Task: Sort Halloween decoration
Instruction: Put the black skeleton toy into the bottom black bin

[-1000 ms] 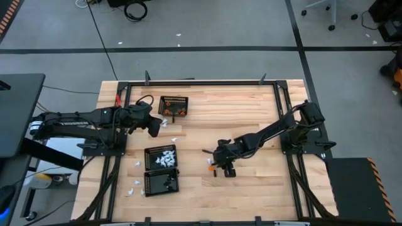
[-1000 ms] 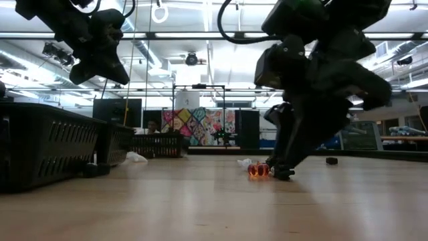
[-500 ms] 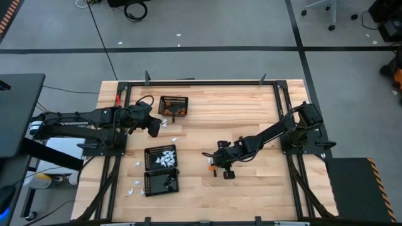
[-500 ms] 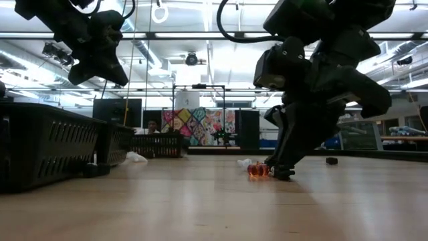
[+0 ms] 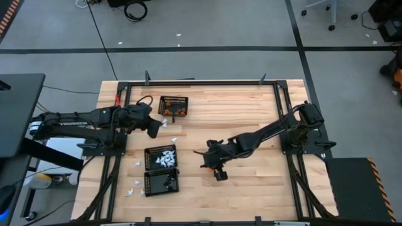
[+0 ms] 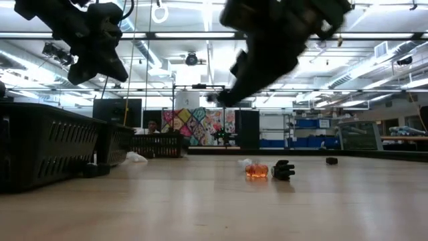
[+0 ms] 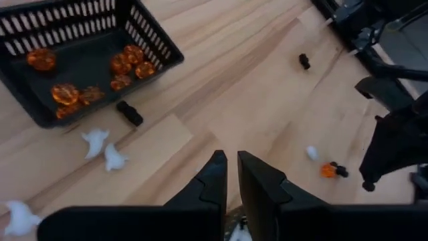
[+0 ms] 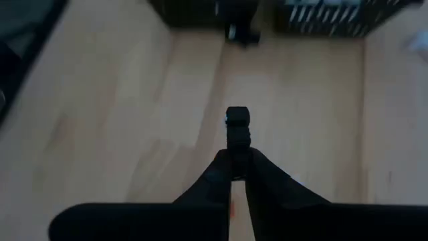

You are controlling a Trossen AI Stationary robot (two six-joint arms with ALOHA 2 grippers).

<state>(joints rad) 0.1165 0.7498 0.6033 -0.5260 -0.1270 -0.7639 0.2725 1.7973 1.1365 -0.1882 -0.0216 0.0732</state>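
The bench [image 5: 245, 110] is pale wood planks inside a black frame, standing on a grey floor [image 5: 207, 25] crossed by dark tape lines. The low view alone looks into the room behind: long ceiling lights, shelving, and a bright many-coloured patterned panel [image 6: 200, 127] on the far wall. The basket of orange pieces [image 5: 174, 105] sits near the bench's far edge. The left end effector [image 5: 154, 129] hovers just beside it, toward the left arm's base, fingers drawn almost together with only a thin slit between them; whether anything sits in that slit I cannot tell. Its wrist view shows the orange pieces [image 7: 124, 63] inside the basket, two white pieces [image 7: 95, 140] and a black piece [image 7: 130, 112] lying on the wood just outside the basket's wall. The right end effector [image 5: 208, 158] is well away from the basket, toward the bench's middle, raised off the wood. Only the right wrist view shows its fingers pressed together, pinching a small black toy [image 8: 237, 124] at their tips. The low view shows what lies below it: an orange piece [image 6: 257, 171] touching a dark piece [image 6: 283, 170], with a white piece [image 6: 245, 163] close behind. Two more baskets, one holding white pieces [image 5: 161, 157] and one holding black [image 5: 161, 182], stand nearer the front edge than the orange basket.
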